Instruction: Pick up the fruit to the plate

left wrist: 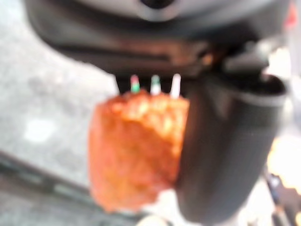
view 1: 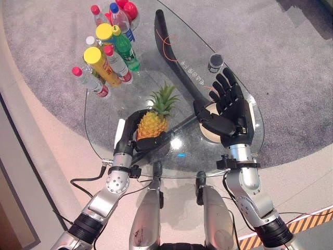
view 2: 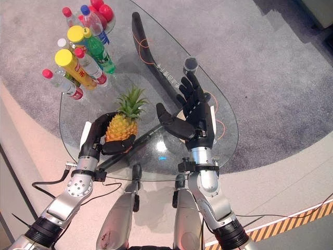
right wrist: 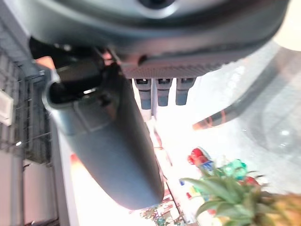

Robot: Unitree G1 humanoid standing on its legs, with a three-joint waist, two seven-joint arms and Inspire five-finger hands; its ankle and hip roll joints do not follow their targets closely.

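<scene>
The left robot hand [view 1: 136, 130] curls round the pineapple [view 1: 152, 123] above the glass desk [view 1: 229, 156]. The right robot hand [view 1: 229, 107] hovers with straight, spread fingers over the pale plate [view 1: 208, 133], partly covering it. A cluster of bottles [view 1: 109, 52] stands at the desk's far left, a small dark can [view 1: 215, 63] near the far right edge.

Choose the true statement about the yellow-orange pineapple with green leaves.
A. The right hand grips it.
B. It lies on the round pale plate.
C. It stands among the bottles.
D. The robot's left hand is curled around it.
D: the left hand has its fingers curled around the yellow-orange pineapple with green leaves above the glass table, while the right hand hovers open.
</scene>
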